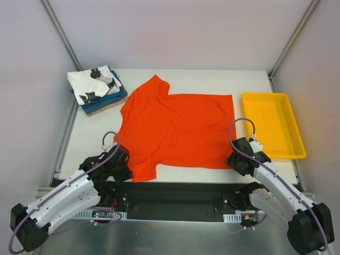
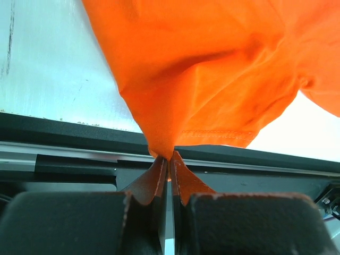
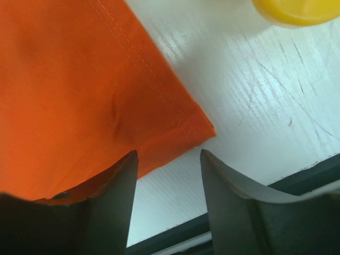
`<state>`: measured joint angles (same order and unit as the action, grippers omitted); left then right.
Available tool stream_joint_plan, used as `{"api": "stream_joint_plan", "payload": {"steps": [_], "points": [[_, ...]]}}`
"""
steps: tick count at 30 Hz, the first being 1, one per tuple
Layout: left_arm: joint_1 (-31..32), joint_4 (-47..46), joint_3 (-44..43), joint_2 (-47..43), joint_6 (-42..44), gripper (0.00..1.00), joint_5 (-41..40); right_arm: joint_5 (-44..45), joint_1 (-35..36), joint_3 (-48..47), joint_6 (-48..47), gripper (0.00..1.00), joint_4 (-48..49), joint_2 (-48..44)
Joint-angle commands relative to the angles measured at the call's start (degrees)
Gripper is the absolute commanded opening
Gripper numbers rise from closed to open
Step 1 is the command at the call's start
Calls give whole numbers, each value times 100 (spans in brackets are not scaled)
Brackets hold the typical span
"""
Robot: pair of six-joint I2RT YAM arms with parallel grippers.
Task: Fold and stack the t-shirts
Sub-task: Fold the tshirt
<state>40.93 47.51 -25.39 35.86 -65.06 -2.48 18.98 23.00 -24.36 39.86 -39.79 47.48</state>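
The orange-red t-shirt point(image 1: 175, 127) lies spread flat in the middle of the table, neck to the left. My left gripper point(image 1: 127, 169) is shut on its near sleeve; in the left wrist view the gripper point(image 2: 169, 158) pinches a bunched fold of the orange cloth point(image 2: 212, 69). My right gripper point(image 1: 234, 161) is open at the shirt's near right hem corner; in the right wrist view the gripper point(image 3: 169, 155) straddles the hem corner point(image 3: 199, 127) with nothing held. A stack of folded tees, the white printed one point(image 1: 95, 84) on top of tan and blue ones, sits at the far left.
A shallow yellow tray point(image 1: 272, 125) stands at the right, its corner showing in the right wrist view point(image 3: 297, 10). The table's near edge and black rail point(image 1: 175, 186) run just behind both grippers. White walls enclose the table.
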Motion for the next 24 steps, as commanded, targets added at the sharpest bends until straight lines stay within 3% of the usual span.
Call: {"api": "stream_joint_plan", "payload": {"steps": [1, 10, 22, 24], "points": [[47, -84, -98, -17, -24, 0, -244, 9, -59, 89, 31, 51, 331, 173], [47, -172, -151, -61, -25, 0, -253, -88, -129, 89, -57, 45, 551, 595], [47, -373, -467, 106, 54, 0, -226, -193, -147, -7, -250, 13, 552, 525], [47, -444, -581, 97, 116, 0, -270, -176, -147, -51, -303, 4, 499, 508]]}}
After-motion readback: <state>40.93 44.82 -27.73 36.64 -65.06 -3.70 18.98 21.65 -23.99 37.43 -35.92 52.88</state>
